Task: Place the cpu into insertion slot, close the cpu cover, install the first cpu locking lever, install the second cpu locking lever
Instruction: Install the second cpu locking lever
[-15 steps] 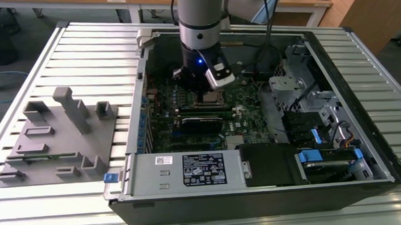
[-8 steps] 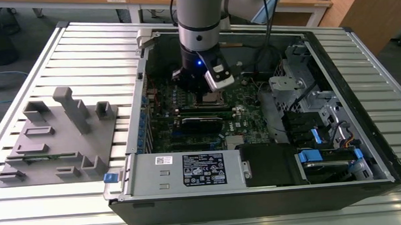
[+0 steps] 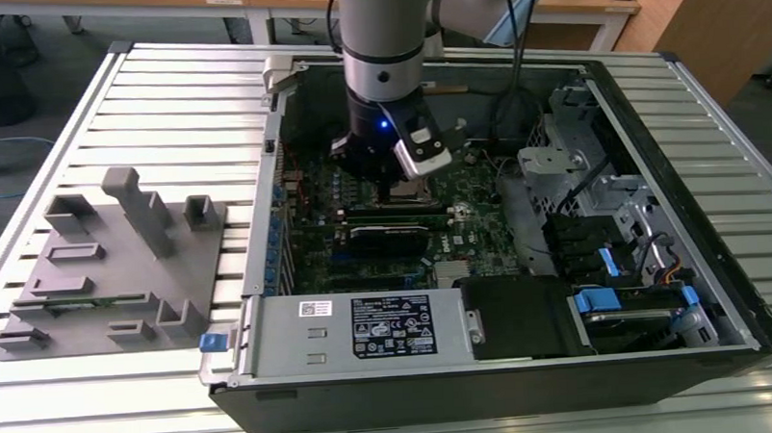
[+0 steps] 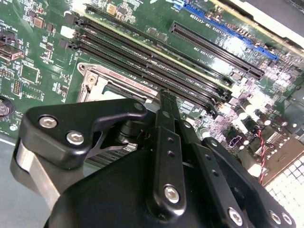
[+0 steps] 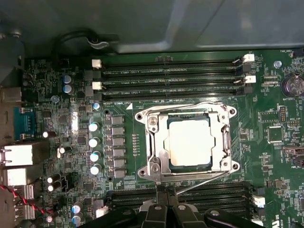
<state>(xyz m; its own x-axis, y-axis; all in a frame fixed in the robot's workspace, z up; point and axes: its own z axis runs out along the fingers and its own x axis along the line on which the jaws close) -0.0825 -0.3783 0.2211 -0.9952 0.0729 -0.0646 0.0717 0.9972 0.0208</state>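
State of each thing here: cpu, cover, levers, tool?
cpu: seated in the socket.
cover: closed over the cpu.
levers: one wire lever stands angled off the socket's edge, not latched.
tool: low over the socket's edge by that lever.

Arm (image 3: 383,43): silver-grey cylindrical link w/ black wrist section, small blue light glowing on it, plus a white-and-black camera box clipped to its side. Gripper (image 4: 164,102) in second wrist view: matte black linkage bars & rounded plates, silver hex-socket screws at pivots, bare-metal block at one side.
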